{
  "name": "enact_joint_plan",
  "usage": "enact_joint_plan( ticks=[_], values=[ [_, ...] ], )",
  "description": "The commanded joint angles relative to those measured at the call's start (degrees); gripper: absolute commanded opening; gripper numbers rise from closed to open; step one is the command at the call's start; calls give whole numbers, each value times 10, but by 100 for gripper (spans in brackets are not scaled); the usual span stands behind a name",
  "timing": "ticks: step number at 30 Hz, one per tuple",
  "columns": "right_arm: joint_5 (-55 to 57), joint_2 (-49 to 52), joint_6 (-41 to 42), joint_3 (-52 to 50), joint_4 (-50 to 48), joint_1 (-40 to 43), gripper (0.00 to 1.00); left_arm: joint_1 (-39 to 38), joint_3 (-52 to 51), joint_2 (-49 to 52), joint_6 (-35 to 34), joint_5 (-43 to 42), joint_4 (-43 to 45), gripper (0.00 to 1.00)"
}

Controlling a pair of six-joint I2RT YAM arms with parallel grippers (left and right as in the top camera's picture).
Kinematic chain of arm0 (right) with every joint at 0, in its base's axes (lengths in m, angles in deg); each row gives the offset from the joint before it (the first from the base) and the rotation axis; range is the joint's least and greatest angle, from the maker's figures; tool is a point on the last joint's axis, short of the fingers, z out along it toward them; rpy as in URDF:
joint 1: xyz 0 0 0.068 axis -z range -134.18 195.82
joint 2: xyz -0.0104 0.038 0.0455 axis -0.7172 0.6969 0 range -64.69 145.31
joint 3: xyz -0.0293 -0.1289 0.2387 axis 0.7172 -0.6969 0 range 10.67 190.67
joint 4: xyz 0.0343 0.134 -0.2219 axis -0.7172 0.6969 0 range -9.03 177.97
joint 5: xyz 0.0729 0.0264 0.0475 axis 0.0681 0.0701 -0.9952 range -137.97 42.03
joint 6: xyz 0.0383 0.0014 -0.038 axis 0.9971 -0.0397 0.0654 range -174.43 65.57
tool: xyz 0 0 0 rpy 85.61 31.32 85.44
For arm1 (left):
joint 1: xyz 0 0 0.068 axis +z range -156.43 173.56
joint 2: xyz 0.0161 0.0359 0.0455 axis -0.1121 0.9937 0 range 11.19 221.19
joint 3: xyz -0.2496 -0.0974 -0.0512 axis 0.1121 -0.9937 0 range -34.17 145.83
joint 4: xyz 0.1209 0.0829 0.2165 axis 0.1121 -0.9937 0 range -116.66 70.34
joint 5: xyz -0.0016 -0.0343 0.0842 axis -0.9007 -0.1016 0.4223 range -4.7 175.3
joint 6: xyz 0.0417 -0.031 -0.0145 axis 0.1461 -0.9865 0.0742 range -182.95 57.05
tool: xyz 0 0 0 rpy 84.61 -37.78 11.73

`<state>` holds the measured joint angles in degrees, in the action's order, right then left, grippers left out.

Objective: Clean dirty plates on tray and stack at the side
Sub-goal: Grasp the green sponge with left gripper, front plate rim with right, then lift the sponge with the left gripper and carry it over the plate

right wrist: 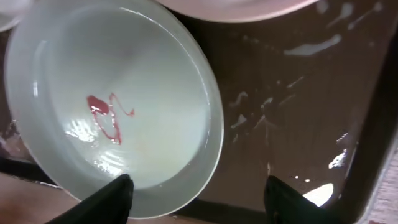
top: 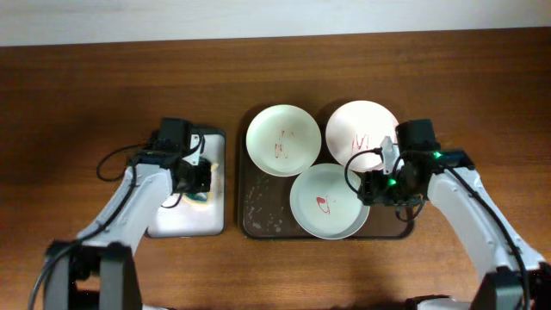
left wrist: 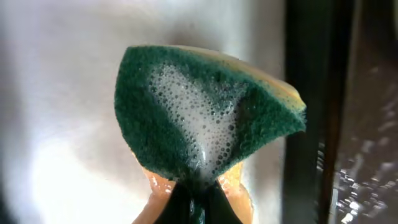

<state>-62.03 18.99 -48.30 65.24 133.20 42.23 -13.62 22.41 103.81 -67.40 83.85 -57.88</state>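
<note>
Three plates lie on the dark brown tray (top: 258,211): a cream-white plate (top: 282,139) at the back left, a pale pink plate (top: 362,133) at the back right, and a pale greenish plate (top: 329,201) in front. All three bear red scribbles. My right gripper (top: 372,187) hangs open over the front plate's right rim. In the right wrist view, the right gripper (right wrist: 199,186) has one finger over the plate (right wrist: 124,93) and the other over wet tray (right wrist: 298,93). My left gripper (left wrist: 198,202) is shut on a sudsy green sponge (left wrist: 199,118).
The left gripper (top: 200,181) holds the sponge over a smaller white-lined tray (top: 185,226) left of the brown one, whose dark rim (left wrist: 311,93) shows to the right. Bare wooden table (top: 86,86) surrounds both trays. The pink plate's edge (right wrist: 236,7) sits just beyond the front plate.
</note>
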Motion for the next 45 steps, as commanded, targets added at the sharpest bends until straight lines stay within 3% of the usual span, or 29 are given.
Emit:
enact_joint_plan(
  ticks=[1, 7, 14, 36, 39, 45],
  values=[
    [-3, 46, 2, 8, 0, -5, 58, -1, 7, -19, -38, 1, -14, 0],
    [-3, 125, 2, 8, -24, -5, 41, -1, -6, -15, -39, -7, -19, 0],
    [-58, 152, 4, 8, -39, -6, 10, -1, -6, -15, -39, -28, -19, 0],
    [-76, 152, 4, 8, -38, -6, 5, -1, -3, -20, -38, -40, 8, 0],
    [-76, 152, 4, 8, -39, -6, 5, -4, 1, -45, -13, -70, 29, 0],
    [-76, 152, 4, 8, -38, -6, 5, -5, -5, -58, -33, 17, 35, 0]
  ],
)
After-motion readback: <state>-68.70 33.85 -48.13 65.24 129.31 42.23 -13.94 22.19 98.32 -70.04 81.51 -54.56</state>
